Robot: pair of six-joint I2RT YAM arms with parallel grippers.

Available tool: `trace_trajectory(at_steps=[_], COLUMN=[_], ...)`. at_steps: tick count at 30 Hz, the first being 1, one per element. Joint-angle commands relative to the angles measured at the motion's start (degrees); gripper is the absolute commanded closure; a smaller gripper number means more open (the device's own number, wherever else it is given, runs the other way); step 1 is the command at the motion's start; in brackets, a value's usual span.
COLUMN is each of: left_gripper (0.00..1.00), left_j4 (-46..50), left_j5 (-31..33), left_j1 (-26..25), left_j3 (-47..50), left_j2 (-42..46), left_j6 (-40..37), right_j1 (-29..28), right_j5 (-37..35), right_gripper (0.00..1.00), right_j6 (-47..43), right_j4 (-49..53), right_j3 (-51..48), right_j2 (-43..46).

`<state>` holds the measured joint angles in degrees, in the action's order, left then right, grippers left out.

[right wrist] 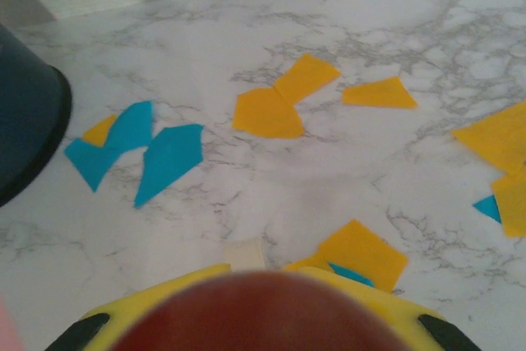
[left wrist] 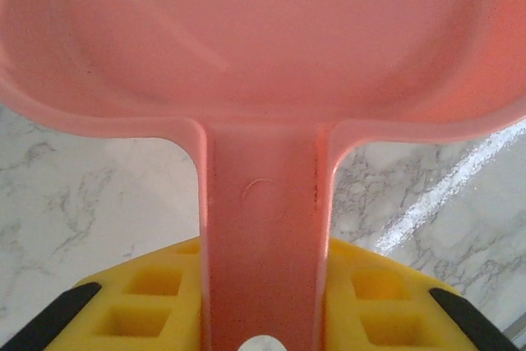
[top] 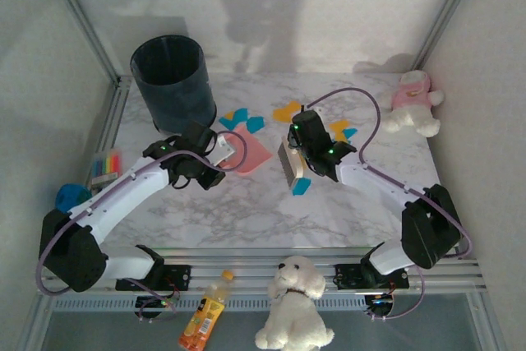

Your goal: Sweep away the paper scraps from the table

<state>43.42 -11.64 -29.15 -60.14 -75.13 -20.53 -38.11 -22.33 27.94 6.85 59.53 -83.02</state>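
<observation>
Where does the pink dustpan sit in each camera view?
Top external: dustpan left of centre, handle in the left gripper.
Left wrist: across the upper half, handle running down between the yellow fingers.
Right wrist: a pink sliver at the bottom-left corner, likely its edge.
Shared landmark: the marble table.

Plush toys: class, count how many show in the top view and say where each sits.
2. A white plush dog sits off the table, before its near rail, centre. A white plush in pink sits at the far right corner. More may lie outside the frame.
</observation>
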Motion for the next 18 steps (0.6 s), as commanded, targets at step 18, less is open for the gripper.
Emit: trace_trajectory(at_steps=[18], left_gripper=[1.00], left_j4=[3.5], left_j5=[-3.4], left_j1=[-2.0], left_j3=[-3.3], left_j2=[-11.6], left_j6=[-7.1], right_j1=[8.5], right_j5=[-11.9], right_gripper=[1.00], right_j6=[-8.6], right_j4=[-1.3], right_j3=[-2.5], right_j2=[6.6])
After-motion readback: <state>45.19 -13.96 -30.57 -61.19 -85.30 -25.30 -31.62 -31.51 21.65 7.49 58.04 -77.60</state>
